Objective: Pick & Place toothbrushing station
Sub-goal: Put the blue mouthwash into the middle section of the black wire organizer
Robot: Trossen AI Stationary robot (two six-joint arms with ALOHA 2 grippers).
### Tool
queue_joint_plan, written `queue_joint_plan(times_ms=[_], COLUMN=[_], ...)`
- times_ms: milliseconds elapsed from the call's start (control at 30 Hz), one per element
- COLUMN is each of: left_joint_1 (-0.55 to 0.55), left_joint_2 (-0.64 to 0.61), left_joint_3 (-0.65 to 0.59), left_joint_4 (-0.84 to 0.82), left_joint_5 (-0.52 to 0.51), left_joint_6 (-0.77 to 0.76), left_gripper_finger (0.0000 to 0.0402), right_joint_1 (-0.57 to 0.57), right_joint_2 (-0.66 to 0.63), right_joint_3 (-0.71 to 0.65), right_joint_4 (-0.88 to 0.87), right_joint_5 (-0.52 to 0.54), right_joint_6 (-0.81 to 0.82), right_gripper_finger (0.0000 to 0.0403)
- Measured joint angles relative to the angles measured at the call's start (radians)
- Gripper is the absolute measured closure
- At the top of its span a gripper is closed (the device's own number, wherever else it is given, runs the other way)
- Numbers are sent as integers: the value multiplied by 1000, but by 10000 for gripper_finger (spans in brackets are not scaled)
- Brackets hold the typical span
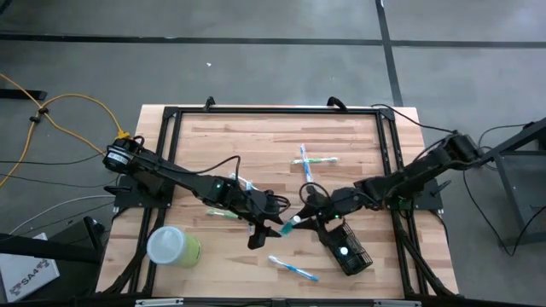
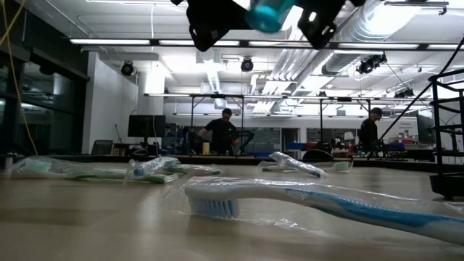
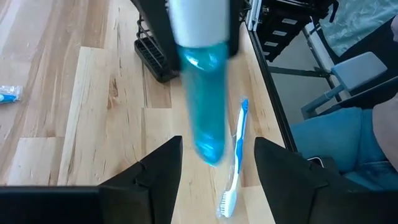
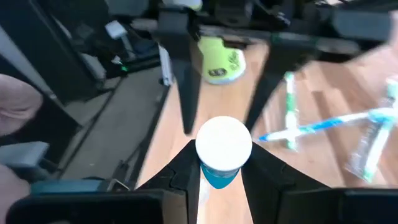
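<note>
A clear blue tube with a white cap (image 1: 293, 224) hangs over the table's middle, with my right gripper (image 4: 222, 167) shut on it. My left gripper (image 3: 217, 163) is open. Its fingers stand on either side of the tube's blue free end (image 3: 208, 146) without touching it. The same tube (image 2: 268, 14) shows between the dark grippers at the top of the low view. The toothbrushing station (image 1: 345, 247), a black wire-mesh box, stands on the table below my right gripper (image 1: 310, 213) and shows again as the station (image 3: 152, 57) in the left wrist view. My right gripper pinches the tube between its two fingers at the white cap end (image 4: 224, 148). The fingers come from the table's right side, slanting a little downward. The blue body (image 3: 202, 93) sticks out ahead of them toward my left gripper, clear of the table.
A lime-green cup (image 1: 173, 246) lies near the front left. Wrapped toothbrushes lie at the back (image 1: 316, 160), left of centre (image 1: 223, 213) and near the front edge (image 1: 293, 269). A black frame (image 1: 273, 111) runs around the table.
</note>
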Motion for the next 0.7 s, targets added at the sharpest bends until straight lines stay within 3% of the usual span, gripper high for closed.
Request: queue_joint_plan(times_ms=[467, 700], left_joint_1=[-11, -11], left_joint_2=[0, 0], left_joint_3=[0, 0], left_joint_4=[-1, -1], left_joint_5=[0, -1], left_joint_6=[-2, 8], left_gripper_finger=[206, 206], right_joint_1=[178, 282], right_joint_2=[-195, -232], right_joint_3=[0, 0], right_joint_4=[-335, -470], right_joint_5=[303, 397], right_joint_6=[101, 192], right_gripper_finger=[319, 319])
